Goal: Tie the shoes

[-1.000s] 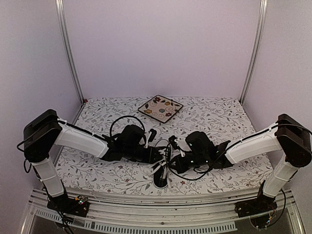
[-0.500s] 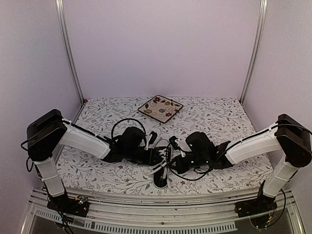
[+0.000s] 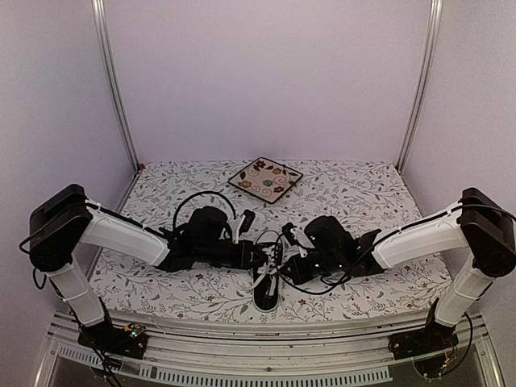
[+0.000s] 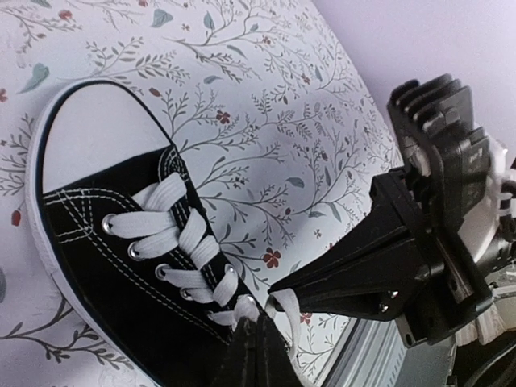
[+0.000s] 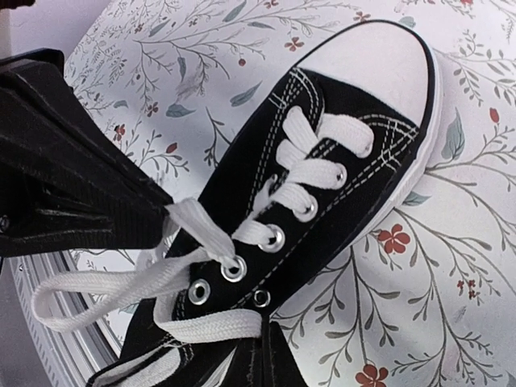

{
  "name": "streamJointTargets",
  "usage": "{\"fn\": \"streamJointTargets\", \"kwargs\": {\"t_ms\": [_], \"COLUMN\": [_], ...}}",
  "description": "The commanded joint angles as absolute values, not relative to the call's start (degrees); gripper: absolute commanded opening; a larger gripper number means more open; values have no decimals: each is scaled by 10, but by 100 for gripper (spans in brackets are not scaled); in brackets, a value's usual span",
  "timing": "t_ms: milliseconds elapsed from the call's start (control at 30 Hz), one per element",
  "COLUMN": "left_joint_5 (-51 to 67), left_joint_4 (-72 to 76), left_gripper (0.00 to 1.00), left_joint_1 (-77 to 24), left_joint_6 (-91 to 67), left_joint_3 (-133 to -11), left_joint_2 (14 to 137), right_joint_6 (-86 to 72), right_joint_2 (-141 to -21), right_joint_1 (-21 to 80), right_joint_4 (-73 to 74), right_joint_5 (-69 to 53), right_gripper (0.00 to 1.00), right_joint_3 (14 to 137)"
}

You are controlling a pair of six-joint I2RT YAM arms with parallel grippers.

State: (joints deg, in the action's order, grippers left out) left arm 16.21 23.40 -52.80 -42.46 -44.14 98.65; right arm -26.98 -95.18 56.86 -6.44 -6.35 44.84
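The black sneaker [image 3: 267,292] lies near the table's front edge between both grippers. In the left wrist view its white toe cap [image 4: 93,129] points up and left. My left gripper [image 4: 258,324] is shut, pinching a white lace [image 4: 239,309] at the top eyelets. My right gripper [image 5: 270,337] is shut on another stretch of lace [image 5: 210,325] beside the shoe's [image 5: 322,193] side eyelets. From above, the left gripper [image 3: 266,256] and right gripper [image 3: 289,262] nearly touch over the shoe's opening. A slack lace loop [image 5: 56,302] hangs towards the table edge.
A square floral plate [image 3: 264,178] sits at the back centre of the flower-patterned table cover [image 3: 363,201]. The metal front rail [image 3: 266,355] runs just beyond the shoe's near end. Cables loop over both wrists.
The left arm has risen and drawn slightly to the left. The right gripper has edged left towards it. The shoe has stayed in place.
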Motion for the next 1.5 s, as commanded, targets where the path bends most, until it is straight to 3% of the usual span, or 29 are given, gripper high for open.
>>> {"fn": "streamJointTargets", "kwargs": {"t_ms": [0,900,1467], "left_joint_5": [152,159,170], "left_joint_4": [243,234,248], "left_gripper": [0,0,0], "left_joint_1": [-526,-526,-530], "left_joint_6": [-416,-416,-436], "left_joint_3": [-450,-447,-420], "left_joint_2": [970,969,971], "right_joint_6": [-272,-303,-377], "right_joint_2": [-939,-1019,-1045], "right_joint_1": [577,593,592], "right_joint_4": [-36,-37,-54], "right_joint_5": [-37,-61,13], "right_gripper": [2,2,2], "right_joint_3": [487,551,547]}}
